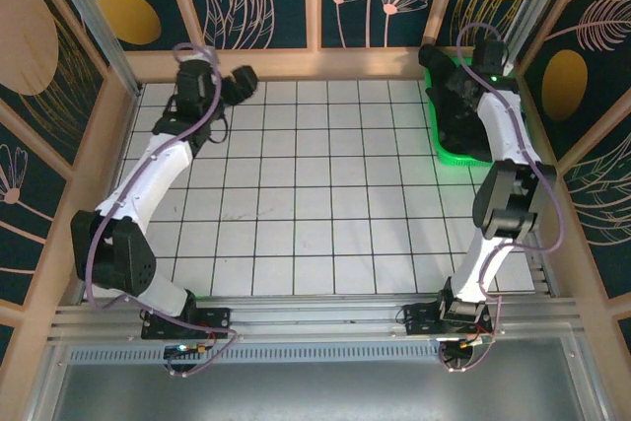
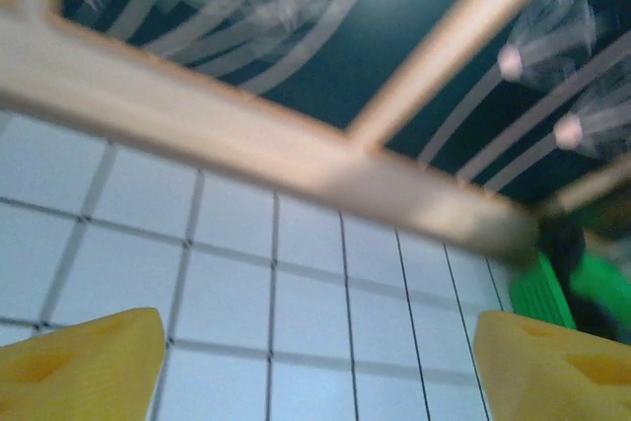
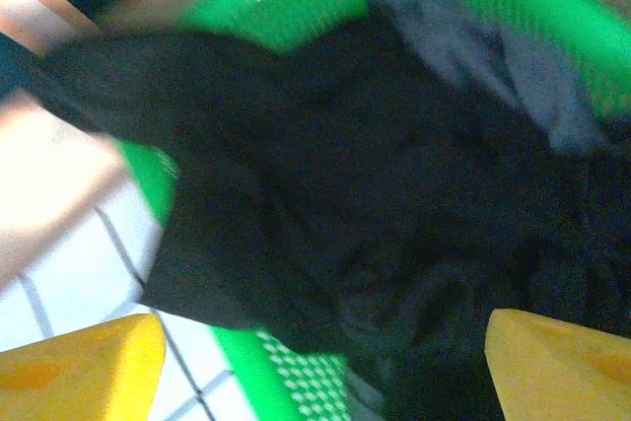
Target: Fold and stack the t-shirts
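Note:
The t-shirts lie heaped in a green basket [image 1: 481, 157] at the table's far right. A black tee [image 3: 325, 194] spills over the basket's rim, and a slate blue-grey tee [image 3: 523, 66] lies behind it. My right gripper [image 3: 320, 362] hangs just over the black cloth with its yellow fingertips [image 3: 84, 367] wide apart, open, nothing pinched. From above, the right gripper [image 1: 444, 71] sits over the basket's far end. My left gripper [image 1: 242, 79] is raised near the far left of the table; in the wrist view the left gripper [image 2: 320, 362] is open over bare tiles.
The white tiled table [image 1: 315, 194] is ringed by a wooden rail [image 2: 246, 135] and patterned dark walls. The green basket [image 2: 557, 293] shows at the right edge of the left wrist view. Both arm bases stand at the near edge.

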